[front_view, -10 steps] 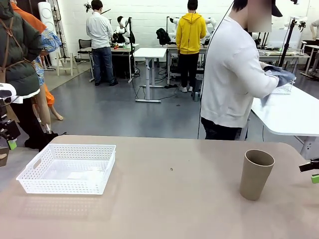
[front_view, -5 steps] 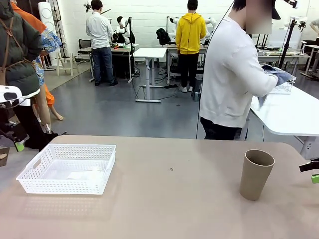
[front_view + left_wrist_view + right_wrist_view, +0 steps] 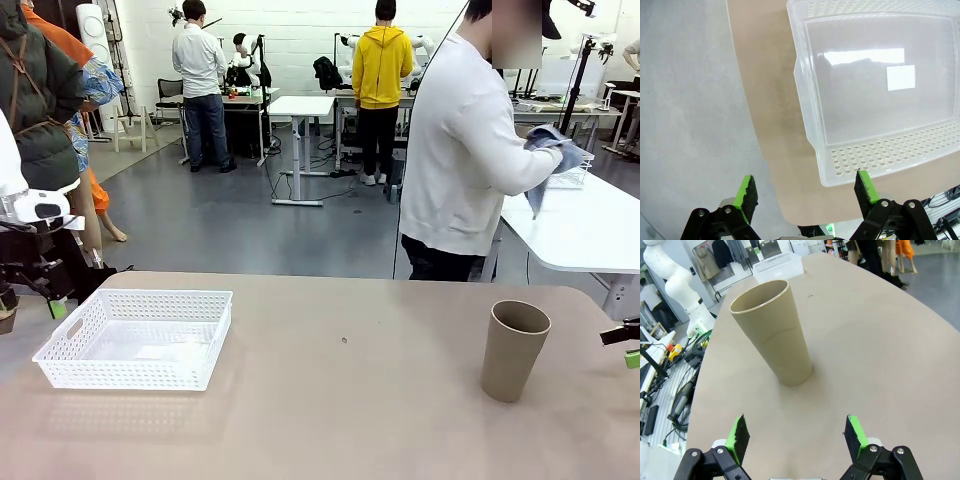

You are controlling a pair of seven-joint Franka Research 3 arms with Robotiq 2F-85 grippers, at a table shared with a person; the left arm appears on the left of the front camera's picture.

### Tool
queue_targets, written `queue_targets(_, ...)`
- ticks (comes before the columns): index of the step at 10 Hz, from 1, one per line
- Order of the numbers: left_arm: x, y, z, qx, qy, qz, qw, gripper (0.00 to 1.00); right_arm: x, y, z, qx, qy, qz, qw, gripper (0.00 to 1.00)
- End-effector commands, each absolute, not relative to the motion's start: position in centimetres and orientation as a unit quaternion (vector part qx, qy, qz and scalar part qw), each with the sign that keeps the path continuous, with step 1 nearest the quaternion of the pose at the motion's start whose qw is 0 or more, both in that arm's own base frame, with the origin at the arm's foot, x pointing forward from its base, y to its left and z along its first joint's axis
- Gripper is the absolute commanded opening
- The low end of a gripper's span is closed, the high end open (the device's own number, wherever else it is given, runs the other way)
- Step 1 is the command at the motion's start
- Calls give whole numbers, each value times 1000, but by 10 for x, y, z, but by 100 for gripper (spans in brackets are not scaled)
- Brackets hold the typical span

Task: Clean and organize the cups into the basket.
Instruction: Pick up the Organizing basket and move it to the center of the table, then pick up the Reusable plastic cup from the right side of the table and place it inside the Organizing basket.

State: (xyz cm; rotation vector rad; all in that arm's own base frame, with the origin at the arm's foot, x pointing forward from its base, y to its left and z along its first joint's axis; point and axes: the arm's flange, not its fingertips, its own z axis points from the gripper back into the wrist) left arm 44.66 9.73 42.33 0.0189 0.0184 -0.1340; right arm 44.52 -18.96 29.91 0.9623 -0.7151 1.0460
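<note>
Right gripper spread, empty | left gripper spread near basket | cup seems light, stiff, smooth; I would pinch its middle wall.

Count on the table: 1 cup, tan; 1 basket, white. 2 grippers: left gripper, right gripper. 1 person at the far side with 1 cloth. 2 bystanders farther back.
</note>
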Motion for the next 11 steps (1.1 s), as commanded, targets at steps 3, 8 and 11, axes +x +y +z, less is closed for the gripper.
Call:
queue_targets(3,461,85,416,14,7,-74,997,100,445,-189,300,435,-322,471,697,100)
queue_targets(8,469,76,406,17,5,-67,998,100,445,-189,300,435,-322,471,697,100)
queue_targets(11,482,72,383,24,-5,-34,999,100,445,-189,300,435,-322,471,697,100)
